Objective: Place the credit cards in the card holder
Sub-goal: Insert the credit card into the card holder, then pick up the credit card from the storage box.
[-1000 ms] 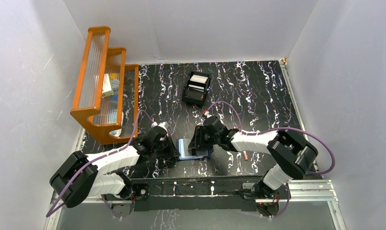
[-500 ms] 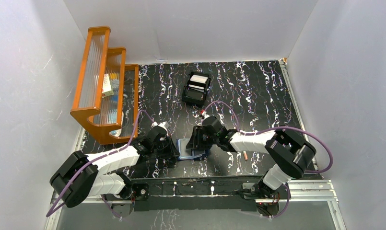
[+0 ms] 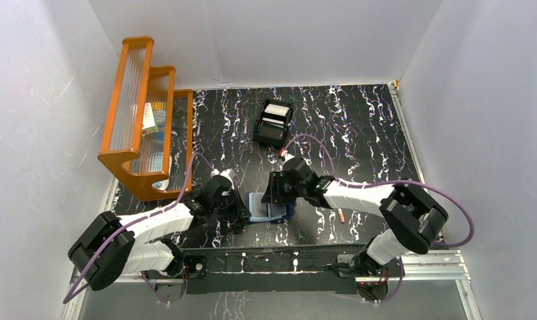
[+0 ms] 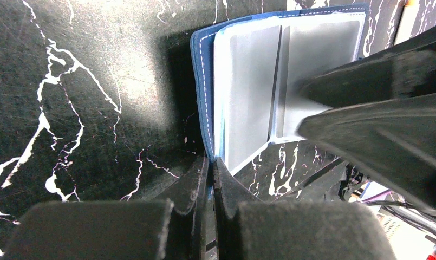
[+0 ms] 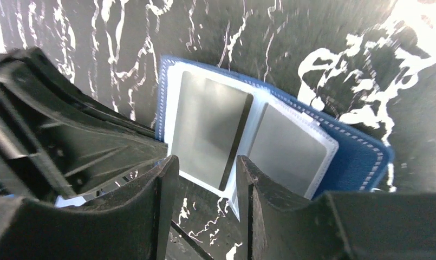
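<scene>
The navy card holder (image 3: 271, 209) lies open on the black marbled table between my two grippers. The right wrist view shows its pale inside (image 5: 362, 157) with a grey card (image 5: 207, 127) in the left clear sleeve and another grey card (image 5: 287, 150) in the right one. My left gripper (image 4: 210, 162) is shut on the holder's blue cover edge (image 4: 200, 81); it also shows in the top view (image 3: 244, 212). My right gripper (image 5: 205, 169) is open and empty, its fingers straddling the near edge of the sleeves; it also shows in the top view (image 3: 272, 199).
A black open-top box (image 3: 273, 124) with white cards (image 3: 277, 109) stands at the back centre. An orange tiered rack (image 3: 139, 133) stands at the left. A thin pale stick (image 3: 343, 216) lies right of the holder. White walls enclose the table.
My right gripper has lifted slightly. The holder has stayed in place. The left gripper keeps its hold.
</scene>
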`<state>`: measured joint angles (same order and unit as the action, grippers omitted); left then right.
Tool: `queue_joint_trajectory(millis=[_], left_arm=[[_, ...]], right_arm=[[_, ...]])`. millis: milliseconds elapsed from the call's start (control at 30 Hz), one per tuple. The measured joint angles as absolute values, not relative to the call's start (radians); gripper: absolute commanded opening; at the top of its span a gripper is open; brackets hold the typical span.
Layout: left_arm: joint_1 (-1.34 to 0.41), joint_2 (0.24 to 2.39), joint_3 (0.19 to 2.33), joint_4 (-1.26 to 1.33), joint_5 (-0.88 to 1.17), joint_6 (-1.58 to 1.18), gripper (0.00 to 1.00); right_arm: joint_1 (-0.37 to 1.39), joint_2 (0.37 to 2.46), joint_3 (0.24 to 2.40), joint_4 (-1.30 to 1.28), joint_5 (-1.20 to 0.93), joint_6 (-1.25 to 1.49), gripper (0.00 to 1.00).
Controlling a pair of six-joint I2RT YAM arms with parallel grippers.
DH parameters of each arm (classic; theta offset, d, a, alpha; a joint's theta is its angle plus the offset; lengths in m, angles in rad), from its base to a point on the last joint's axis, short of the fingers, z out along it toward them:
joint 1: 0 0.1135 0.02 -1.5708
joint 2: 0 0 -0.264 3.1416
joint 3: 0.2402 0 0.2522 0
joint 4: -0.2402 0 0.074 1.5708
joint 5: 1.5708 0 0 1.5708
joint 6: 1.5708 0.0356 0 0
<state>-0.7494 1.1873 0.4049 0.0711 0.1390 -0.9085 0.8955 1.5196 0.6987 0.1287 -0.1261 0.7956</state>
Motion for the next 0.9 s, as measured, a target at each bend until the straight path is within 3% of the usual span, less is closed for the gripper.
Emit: queue_joint_trajectory(millis=[367, 667, 900], left_arm=[[-0.749, 1.175, 0.405, 0.072, 0.147, -0.908, 0.00], [-0.749, 1.148, 0.404, 0.054, 0.146, -0.892, 0.00], [-0.749, 1.095, 0.404, 0.022, 0.138, -0.881, 0.00]], right_arm=[[0.660, 1.501, 1.019, -0.057, -0.091, 0.467, 0.53], [0.593, 1.821, 1.430, -0.129, 0.009, 0.041, 0.52], [0.593, 2.026, 1.582, -0.139, 0.050, -0.256, 0.52]])
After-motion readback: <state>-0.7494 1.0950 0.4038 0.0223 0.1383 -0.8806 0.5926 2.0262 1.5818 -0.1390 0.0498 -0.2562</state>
